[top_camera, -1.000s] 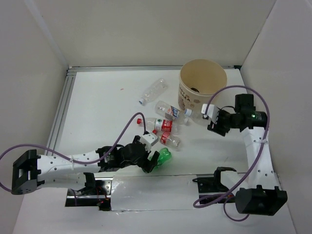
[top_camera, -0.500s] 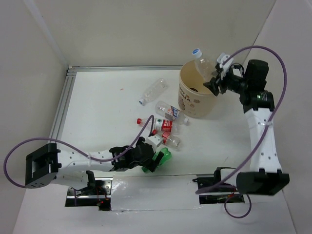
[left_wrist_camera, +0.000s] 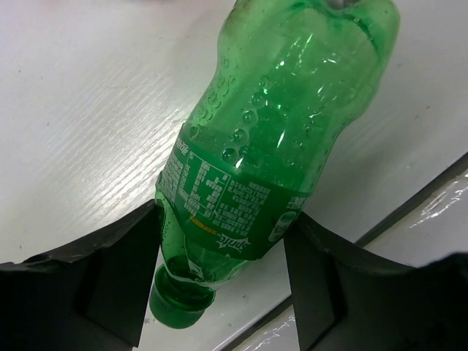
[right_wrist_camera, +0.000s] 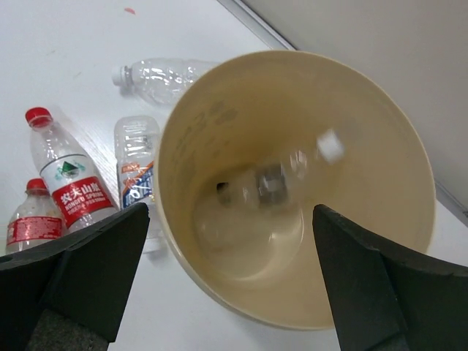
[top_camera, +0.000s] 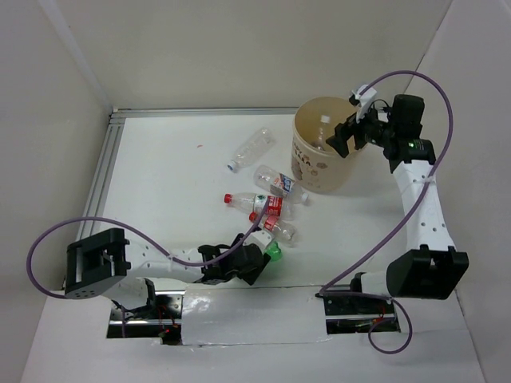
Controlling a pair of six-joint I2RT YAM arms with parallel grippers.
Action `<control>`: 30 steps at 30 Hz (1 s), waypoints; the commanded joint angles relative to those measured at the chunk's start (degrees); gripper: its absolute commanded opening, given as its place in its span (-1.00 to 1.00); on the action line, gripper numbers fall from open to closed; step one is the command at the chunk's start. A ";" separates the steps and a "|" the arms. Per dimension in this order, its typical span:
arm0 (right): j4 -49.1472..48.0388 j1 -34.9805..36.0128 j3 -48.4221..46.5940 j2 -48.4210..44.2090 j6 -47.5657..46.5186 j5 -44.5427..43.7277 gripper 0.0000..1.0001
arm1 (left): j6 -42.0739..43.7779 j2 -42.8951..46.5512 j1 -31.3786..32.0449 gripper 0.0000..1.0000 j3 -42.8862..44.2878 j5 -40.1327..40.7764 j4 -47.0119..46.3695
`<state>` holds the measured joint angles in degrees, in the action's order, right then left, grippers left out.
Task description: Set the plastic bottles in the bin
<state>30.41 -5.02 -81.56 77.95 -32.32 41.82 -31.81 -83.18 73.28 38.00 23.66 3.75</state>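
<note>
The white tabletop (top_camera: pixel 176 183) carries everything. At its far right stands the round beige bin (top_camera: pixel 319 171), upright, mouth open upward. The right hand (top_camera: pixel 345 137) hangs over the bin's rim with its fingers spread wide and nothing between them. Below it, inside the bin, is a clear bottle with a white cap (right_wrist_camera: pixel 281 175), smeared by blur in the wrist view.

The left hand (left_wrist_camera: pixel 223 227) is low at the near edge of the tabletop, pinching the green bottle (left_wrist_camera: pixel 285 110). Its two dark fingers press the labelled waist from either side. The bottle lies on its side, its green cap pointing back toward the wrist.

Between the two hands, left of the bin, the other bottles lie on their sides:
- an unlabelled clear one (top_camera: pixel 250 149), farthest back;
- a blue-labelled one (top_camera: pixel 277 183) just beside the bin's foot;
- a red-capped one (top_camera: pixel 243 199);
- another red-capped one (top_camera: pixel 271 209) (top_camera: pixel 281 230), near the green bottle.
</note>
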 commanded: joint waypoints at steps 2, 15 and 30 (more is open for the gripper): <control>-2.65 0.36 0.35 -6.32 2.96 1.68 0.99 | -1.06 1.17 0.55 -0.12 1.20 1.74 -2.08; 5.97 -3.15 15.96 -20.90 5.33 -7.62 -0.81 | 10.16 17.52 3.89 -1.00 17.53 0.50 4.79; 11.77 -3.86 27.33 -35.06 4.28 -10.01 -0.31 | 16.88 -18.31 -19.48 -0.97 67.39 -7.22 -15.97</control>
<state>39.11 -8.78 -55.42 43.90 -26.92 32.05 -13.93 -96.62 56.40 93.80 20.69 -8.14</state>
